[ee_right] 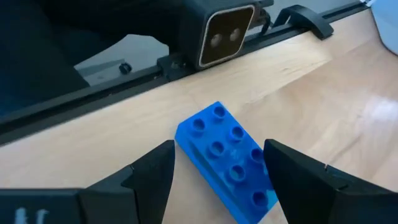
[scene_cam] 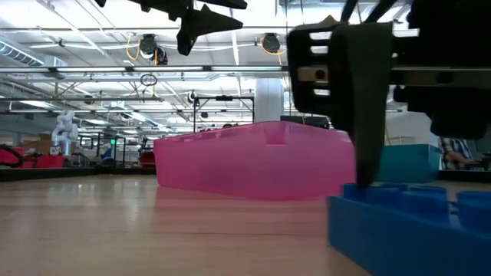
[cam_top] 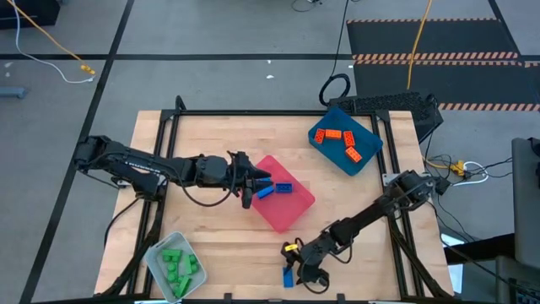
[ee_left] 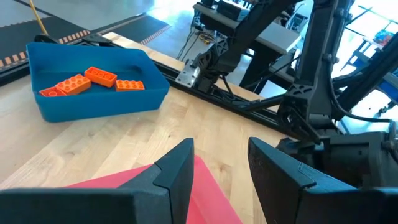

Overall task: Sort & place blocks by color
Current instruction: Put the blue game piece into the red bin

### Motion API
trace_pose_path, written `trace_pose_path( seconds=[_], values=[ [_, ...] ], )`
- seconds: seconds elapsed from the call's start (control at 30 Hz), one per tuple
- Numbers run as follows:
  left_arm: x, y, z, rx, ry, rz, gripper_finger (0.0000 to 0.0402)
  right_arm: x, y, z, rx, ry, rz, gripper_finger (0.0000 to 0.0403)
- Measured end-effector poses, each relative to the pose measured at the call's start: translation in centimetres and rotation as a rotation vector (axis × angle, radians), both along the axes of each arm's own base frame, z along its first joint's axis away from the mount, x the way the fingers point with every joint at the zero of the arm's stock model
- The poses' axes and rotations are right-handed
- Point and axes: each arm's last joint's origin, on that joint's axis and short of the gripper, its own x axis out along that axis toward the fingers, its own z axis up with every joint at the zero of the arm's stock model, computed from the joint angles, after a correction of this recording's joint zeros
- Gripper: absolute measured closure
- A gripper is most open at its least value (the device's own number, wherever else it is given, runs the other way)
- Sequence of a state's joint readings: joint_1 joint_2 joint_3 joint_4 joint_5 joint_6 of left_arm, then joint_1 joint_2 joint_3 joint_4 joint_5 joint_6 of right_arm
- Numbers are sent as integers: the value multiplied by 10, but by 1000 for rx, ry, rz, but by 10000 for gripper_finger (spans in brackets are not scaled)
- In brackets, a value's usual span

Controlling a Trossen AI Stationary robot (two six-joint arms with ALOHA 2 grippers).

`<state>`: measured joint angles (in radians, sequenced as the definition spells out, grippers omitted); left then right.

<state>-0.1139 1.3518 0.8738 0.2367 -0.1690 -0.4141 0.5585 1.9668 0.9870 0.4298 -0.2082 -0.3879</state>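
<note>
The right gripper [ee_right: 217, 171] is hanging low over the near edge of the worktop [cam_top: 219, 143], its fingers spread apart on either side of a blue brick [ee_right: 227, 162] that is lying studs-up on the wood — not yet clamped. In the high view that brick [cam_top: 288, 276] is sitting just beside the gripper [cam_top: 308, 272], well apart from the pink-red tray [cam_top: 291, 215] where three other blue bricks [cam_top: 283, 187] are already lying.

To do this pick well, the fingers probably need squaring to the brick first: it is lying at a slant between them, so closing now would likely twist it or pinch it corner to corner. Turning the wrist until the pads face the brick's long flat sides, then coming down so they meet the walls below the studs, should give the steadier hold. A straight lift clear of the worktop is advisable before swinging toward the pink-red tray.

The left gripper [cam_top: 253, 184] is waiting over that tray's near-left rim — its fingers [ee_left: 177, 174] are partly apart and holding nothing — so the carry needs to steer around it.

Elsewhere the sorting looks well along: orange bricks [cam_top: 337, 139] are lying in the blue tray [cam_top: 369, 158] and green bricks [cam_top: 179, 263] in the pale grey tray [cam_top: 156, 253].
</note>
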Motion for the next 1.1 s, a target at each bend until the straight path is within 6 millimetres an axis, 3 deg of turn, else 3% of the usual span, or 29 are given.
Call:
trace_pose_path(
  seconds=[0.37, 0.63, 0.8, 1.1],
  values=[
    [0, -1, 0, -2, 4, -4, 250, -11, -10, -13, -113, 143, -77, 163],
    [-1, -9, -1, -1, 8, -31, 250, -29, -39, -13, -206, 235, -328, 163],
    [-2, -14, -1, 6, 9, -48, 250, -52, -54, -10, -154, 294, -433, 163],
    [-2, -17, -1, 23, 9, -47, 250, -105, -63, 3, 8, 390, -545, 163]
  ],
)
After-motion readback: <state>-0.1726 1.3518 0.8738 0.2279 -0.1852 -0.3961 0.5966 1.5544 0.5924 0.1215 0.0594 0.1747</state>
